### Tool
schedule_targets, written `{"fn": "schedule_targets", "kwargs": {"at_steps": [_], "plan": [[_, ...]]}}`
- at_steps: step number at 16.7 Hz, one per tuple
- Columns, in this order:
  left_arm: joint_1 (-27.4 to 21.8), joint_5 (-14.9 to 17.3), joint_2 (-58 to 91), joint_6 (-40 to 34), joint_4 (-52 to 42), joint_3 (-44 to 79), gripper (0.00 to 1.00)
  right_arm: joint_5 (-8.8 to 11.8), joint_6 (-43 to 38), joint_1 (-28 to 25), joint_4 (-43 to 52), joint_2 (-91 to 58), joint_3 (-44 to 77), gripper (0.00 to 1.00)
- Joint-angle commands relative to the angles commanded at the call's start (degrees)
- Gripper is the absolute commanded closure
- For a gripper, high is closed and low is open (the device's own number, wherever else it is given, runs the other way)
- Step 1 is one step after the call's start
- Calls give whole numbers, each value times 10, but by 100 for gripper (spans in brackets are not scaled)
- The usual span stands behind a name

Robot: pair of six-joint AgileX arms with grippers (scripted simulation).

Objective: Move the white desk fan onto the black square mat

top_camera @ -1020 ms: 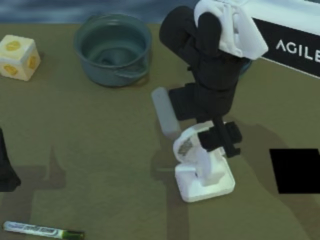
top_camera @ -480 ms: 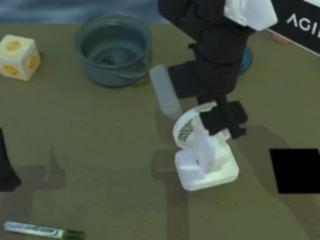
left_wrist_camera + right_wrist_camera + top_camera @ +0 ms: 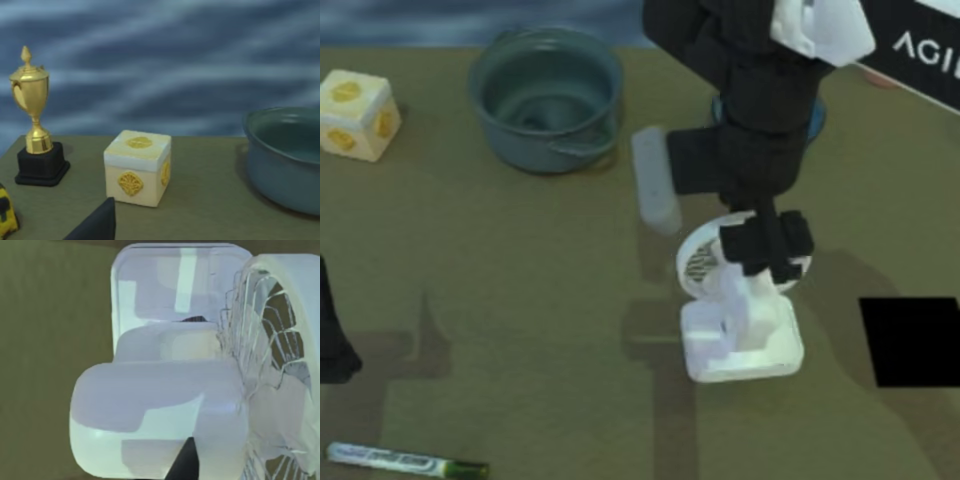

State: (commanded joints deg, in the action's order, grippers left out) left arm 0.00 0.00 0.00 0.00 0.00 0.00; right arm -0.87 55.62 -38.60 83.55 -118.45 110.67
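Note:
The white desk fan (image 3: 745, 338) is near the table's middle, a little right of centre, its round grilled head (image 3: 701, 262) tipped toward the left. My right gripper (image 3: 766, 246) comes down from above and is shut on the fan's chunky neck. The fan (image 3: 165, 390) fills the right wrist view, where one dark fingertip (image 3: 186, 462) presses against its body. The black square mat (image 3: 915, 342) lies flat at the right edge, apart from the fan's base. My left gripper (image 3: 330, 340) is parked at the left edge, open, with one fingertip (image 3: 97, 222) showing.
A blue-grey pot (image 3: 545, 95) stands at the back, a white cube with yellow dots (image 3: 355, 115) at back left. The grey bar (image 3: 655, 180) just behind the fan is part of my right gripper. A marker pen (image 3: 405, 460) lies at front left. A gold trophy (image 3: 32, 125) shows in the left wrist view.
My right gripper has carried the fan a short way to the right, toward the mat, and the fan's head has turned with it. The left arm has stayed still.

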Motion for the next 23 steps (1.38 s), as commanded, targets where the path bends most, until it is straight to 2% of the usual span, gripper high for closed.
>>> {"fn": "schedule_targets", "kwargs": {"at_steps": [3, 7, 14, 19, 23], "plan": [[0, 0, 0, 0, 0, 0, 0, -8, -115, 16, -6, 8, -20, 100], [0, 0, 0, 0, 0, 0, 0, -18, -329, 48, -21, 32, -51, 100], [0, 0, 0, 0, 0, 0, 0, -23, -815, 126, -50, 105, -116, 100], [0, 0, 0, 0, 0, 0, 0, -14, -1168, 188, -58, 162, -173, 100], [0, 0, 0, 0, 0, 0, 0, -4, -1394, 232, -53, 199, -220, 100]]}}
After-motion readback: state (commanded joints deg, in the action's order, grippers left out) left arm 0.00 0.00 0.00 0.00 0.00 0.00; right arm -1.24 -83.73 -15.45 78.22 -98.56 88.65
